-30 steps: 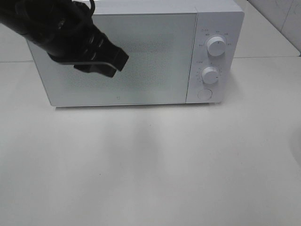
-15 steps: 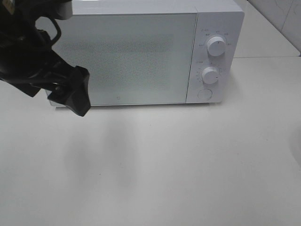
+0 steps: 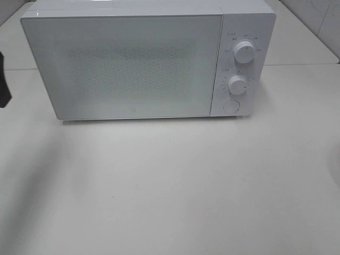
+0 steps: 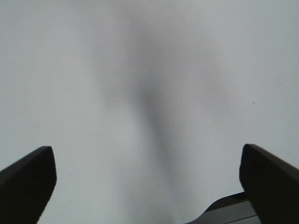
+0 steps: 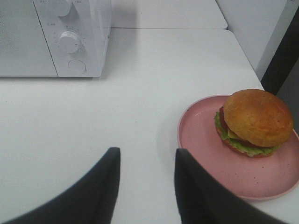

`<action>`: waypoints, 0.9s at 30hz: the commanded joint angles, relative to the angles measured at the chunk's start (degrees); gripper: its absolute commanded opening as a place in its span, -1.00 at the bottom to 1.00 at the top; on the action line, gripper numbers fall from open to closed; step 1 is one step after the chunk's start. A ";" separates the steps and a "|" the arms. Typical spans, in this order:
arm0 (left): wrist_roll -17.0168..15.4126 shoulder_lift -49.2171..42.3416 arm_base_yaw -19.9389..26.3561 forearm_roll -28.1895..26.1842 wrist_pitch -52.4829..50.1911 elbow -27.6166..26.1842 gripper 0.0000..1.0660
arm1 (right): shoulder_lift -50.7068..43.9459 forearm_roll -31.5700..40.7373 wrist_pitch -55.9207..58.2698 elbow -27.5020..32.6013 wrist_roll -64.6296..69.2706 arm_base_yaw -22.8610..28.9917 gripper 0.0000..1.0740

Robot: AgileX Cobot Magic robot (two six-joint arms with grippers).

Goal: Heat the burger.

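At the far left edge of the high view a dark sliver of the left arm is showing; its gripper is standing wide open over bare table, holding nothing. Next along, the microwave is sitting at the back of the table with its door shut. To the right of the door, 2 knobs are stacked on the control panel, the upper knob above the lower knob, with a round button beneath them. Further right, seen only by the right wrist camera, the right gripper is hovering partly open and empty, just beside a pink plate. The burger is resting on that plate, well apart from the microwave and outside it. Judgement: the task is standing at its end, since the door is shut and the burger is out on the plate. The next move is calling for the left arm to draw out of view, the door staying shut.
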 commanded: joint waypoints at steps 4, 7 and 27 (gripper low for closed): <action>4.53 -0.97 10.66 -0.34 5.16 -0.17 0.89 | -1.66 -0.06 -0.34 0.00 -0.34 -0.29 -0.24; 4.53 -1.72 12.03 -0.46 5.61 0.11 0.89 | -1.66 -0.06 -0.34 0.00 -0.34 -0.29 -0.24; 3.84 -43.09 15.58 -7.96 1.89 31.17 0.89 | -1.66 -0.06 -0.34 0.00 -0.34 -0.29 -0.24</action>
